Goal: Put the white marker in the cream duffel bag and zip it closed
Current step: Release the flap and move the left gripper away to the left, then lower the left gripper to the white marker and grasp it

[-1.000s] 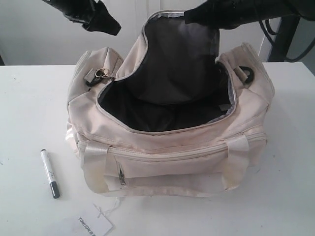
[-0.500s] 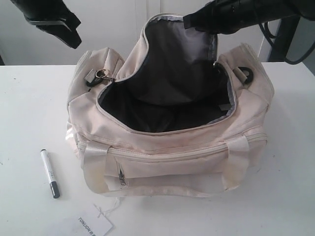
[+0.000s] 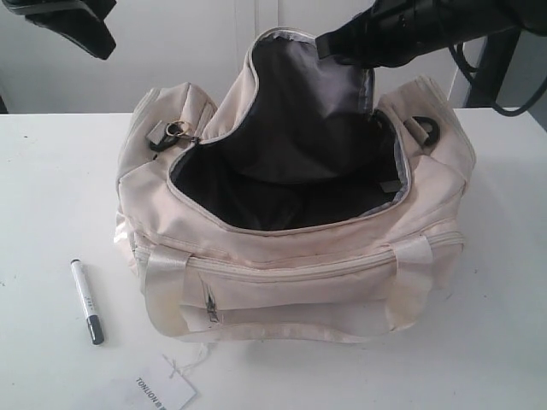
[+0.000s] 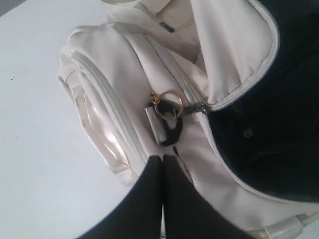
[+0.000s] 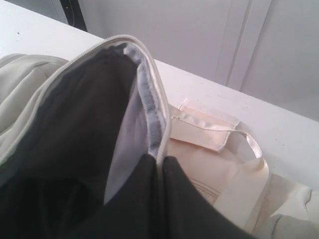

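The cream duffel bag [image 3: 291, 256] stands unzipped in the middle of the table, its dark lining showing. Its top flap [image 3: 295, 94] is held upright by my right gripper [image 3: 329, 44], which is shut on the flap's zippered edge [image 5: 149, 99]. The white marker [image 3: 86, 301] lies on the table left of the bag's front, black cap end toward the near edge. My left gripper [image 3: 101, 44] hangs high above the bag's left end, shut and empty. In the left wrist view its closed tips [image 4: 162, 158] hover over the gold ring and zipper pull [image 4: 167, 107].
A white paper tag [image 3: 162, 391] with printed text lies at the front edge, tied by a thread to the bag. A black strap ring [image 3: 425, 130] sits at the bag's right end. Bare white tabletop [image 3: 51, 188] spreads left of the bag.
My left gripper has risen and drifted left, away from the bag's left end. The right gripper still holds the flap up; marker and bag have not moved.
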`<state>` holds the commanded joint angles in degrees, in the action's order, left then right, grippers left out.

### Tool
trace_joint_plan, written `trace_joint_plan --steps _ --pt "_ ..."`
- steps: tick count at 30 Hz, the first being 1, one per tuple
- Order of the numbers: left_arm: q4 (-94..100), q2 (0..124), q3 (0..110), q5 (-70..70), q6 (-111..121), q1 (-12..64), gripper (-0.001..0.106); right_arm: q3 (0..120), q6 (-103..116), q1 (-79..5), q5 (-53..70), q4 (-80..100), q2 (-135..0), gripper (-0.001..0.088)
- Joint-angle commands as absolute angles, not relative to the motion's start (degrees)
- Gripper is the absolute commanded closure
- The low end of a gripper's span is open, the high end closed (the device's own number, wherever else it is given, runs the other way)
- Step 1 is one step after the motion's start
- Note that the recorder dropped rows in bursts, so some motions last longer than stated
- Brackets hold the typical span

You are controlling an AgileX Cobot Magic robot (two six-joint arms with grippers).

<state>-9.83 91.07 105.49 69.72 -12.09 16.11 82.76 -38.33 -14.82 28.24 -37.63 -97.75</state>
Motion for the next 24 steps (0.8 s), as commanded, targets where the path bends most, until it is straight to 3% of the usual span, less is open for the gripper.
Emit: trace_joint_plan --steps 13,24 --pt "-8.35 78.62 79.40 58.23 -5.48 16.11 0.105 82.76 -38.33 -14.82 28.24 -37.63 -97.75 0.0868" --pt "-6.94 76.55 53.44 34.92 8.59 16.11 0.105 82.76 -38.33 -14.82 28.24 -37.63 -97.75 0.0868"
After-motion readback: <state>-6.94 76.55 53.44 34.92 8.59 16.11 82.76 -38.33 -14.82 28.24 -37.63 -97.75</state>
